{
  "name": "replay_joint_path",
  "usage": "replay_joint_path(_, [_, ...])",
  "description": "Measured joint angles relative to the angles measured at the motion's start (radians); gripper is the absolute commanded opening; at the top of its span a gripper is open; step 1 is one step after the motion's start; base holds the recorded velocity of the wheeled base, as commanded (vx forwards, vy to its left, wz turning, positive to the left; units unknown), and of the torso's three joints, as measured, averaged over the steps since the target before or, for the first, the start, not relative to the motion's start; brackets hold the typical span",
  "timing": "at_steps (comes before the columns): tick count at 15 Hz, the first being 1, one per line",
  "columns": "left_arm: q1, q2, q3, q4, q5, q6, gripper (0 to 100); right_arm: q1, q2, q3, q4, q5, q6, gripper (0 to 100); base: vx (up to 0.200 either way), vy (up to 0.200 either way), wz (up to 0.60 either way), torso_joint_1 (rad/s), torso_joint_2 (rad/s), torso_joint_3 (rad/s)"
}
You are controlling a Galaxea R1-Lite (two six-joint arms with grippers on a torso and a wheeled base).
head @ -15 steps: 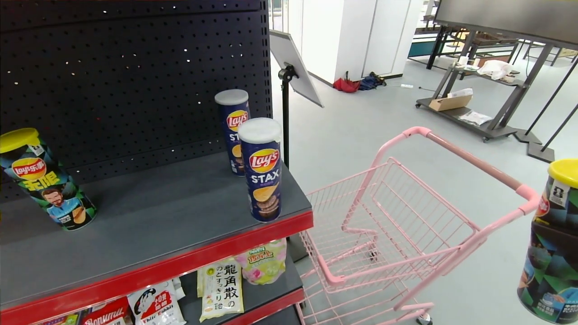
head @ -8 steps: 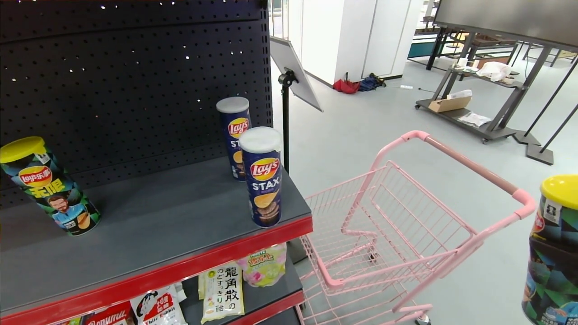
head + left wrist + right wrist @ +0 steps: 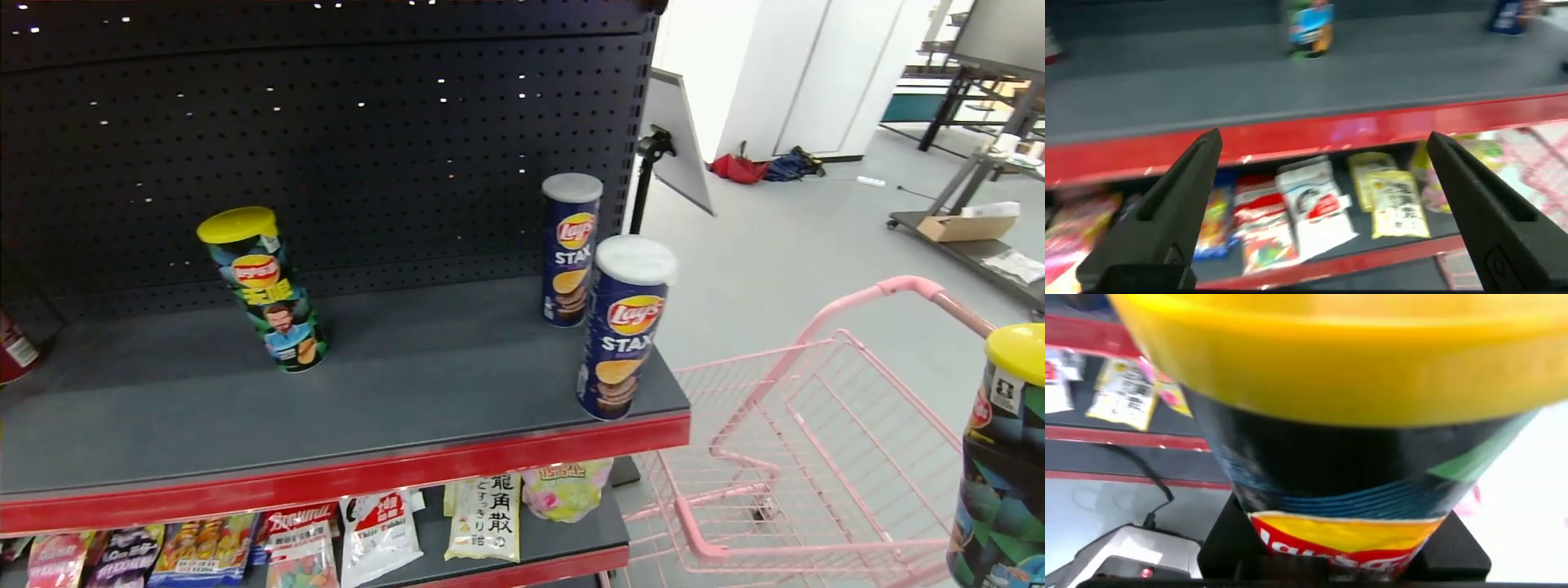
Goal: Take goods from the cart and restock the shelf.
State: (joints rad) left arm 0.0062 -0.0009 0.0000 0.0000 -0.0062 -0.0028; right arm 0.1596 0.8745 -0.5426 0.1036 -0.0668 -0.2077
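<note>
Right end effector (image 3: 1346, 543) grips a yellow-lidded chip can (image 3: 1002, 457). Left end effector (image 3: 1323, 139) gapes empty at the shelf (image 3: 367, 392) front edge.

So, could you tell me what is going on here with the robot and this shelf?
The robot is restocking the shelf from the pink cart beside it. Its right gripper is shut on a yellow-lidded chip can, held upright by the cart and not yet on the shelf. Its left gripper is open and holds nothing, facing the shelf's red front edge. A matching can and two blue cans already stand on the shelf.
</note>
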Motion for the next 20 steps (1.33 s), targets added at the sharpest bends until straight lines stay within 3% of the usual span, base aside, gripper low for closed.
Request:
replay_joint_path(6, [0.001,0.0,0.0,0.002,0.0,-0.001,100,-0.054,-0.079,0.029,0.0,-0.003,0.006,0,0.0,0.0,0.1,0.0,0.0,0.0])
replay_joint_path(8, [0.001,0.0,0.0,0.002,0.0,0.0,100,-0.075,-0.116,0.037,-0.002,0.001,0.068,0,0.0,0.0,0.0,0.0,0.0,0.0])
replay_joint_path(11, [0.001,0.0,0.0,0.001,0.0,0.001,100,-0.076,-0.178,0.056,-0.003,0.003,0.134,0,0.0,0.0,0.0,0.0,0.0,0.0])
replay_joint_path(14, [0.001,0.0,0.0,0.0,0.0,0.003,100,-0.076,-0.257,0.108,-0.002,0.003,0.135,0,-0.2,0.0,0.0,0.004,0.0,0.002])
replay_joint_path(20, [0.001,0.0,0.0,0.0,0.0,0.003,100,-0.075,-0.321,0.139,0.001,0.003,0.132,0,0.0,0.0,0.0,0.0,0.0,0.0])
